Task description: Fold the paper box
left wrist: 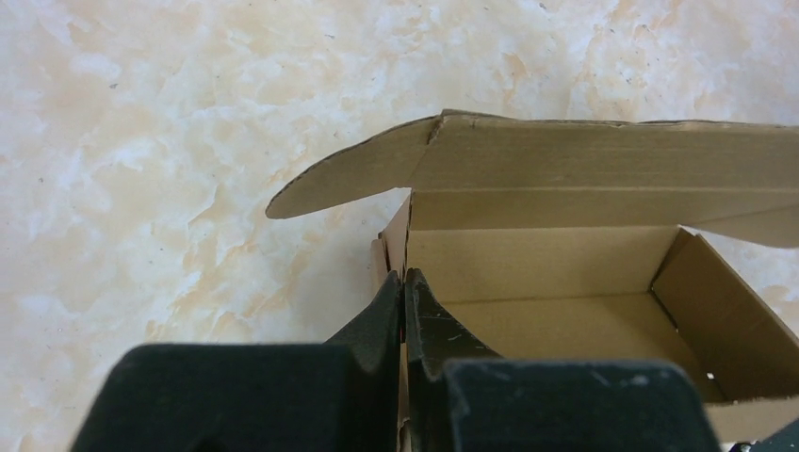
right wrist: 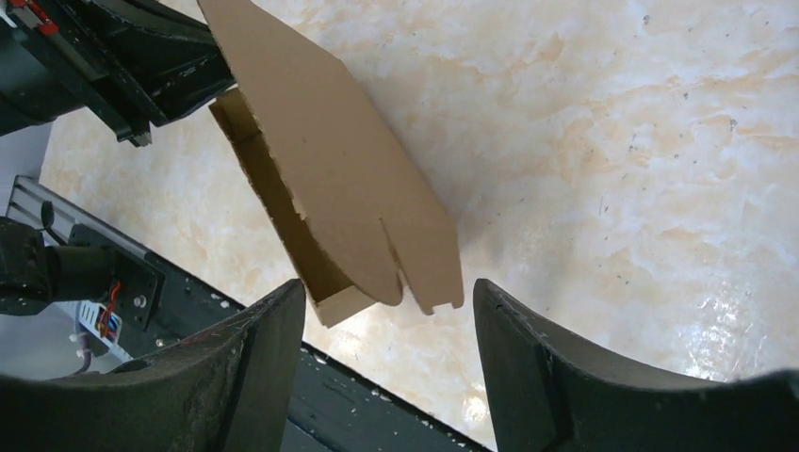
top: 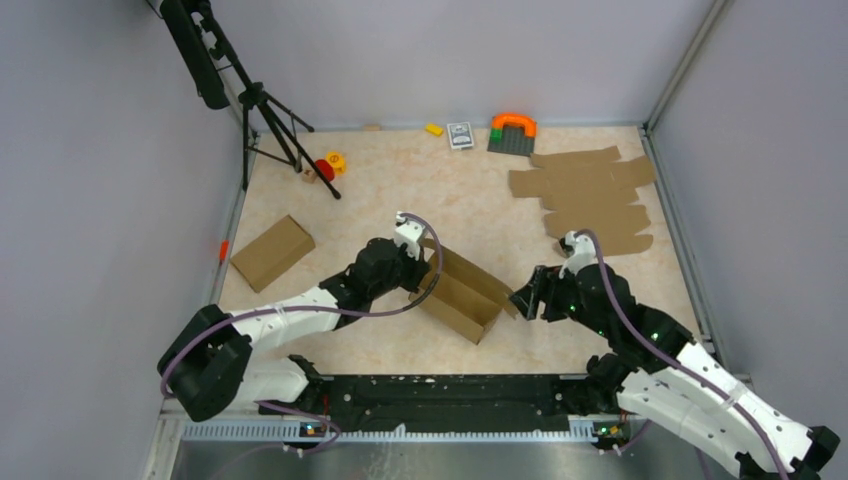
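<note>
paper box (top: 462, 295) with walls up and lid open, at mid-table between the two arms.
left gripper (left wrist: 405, 292) pinched tight on the box's end wall; right gripper (right wrist: 388, 306) jaws wide, lid flap tip between them, clear of both fingers. farther left, a closed brown box (top: 272, 252); far right, a pile of flat cardboard sheets (top: 590, 195).
</note>
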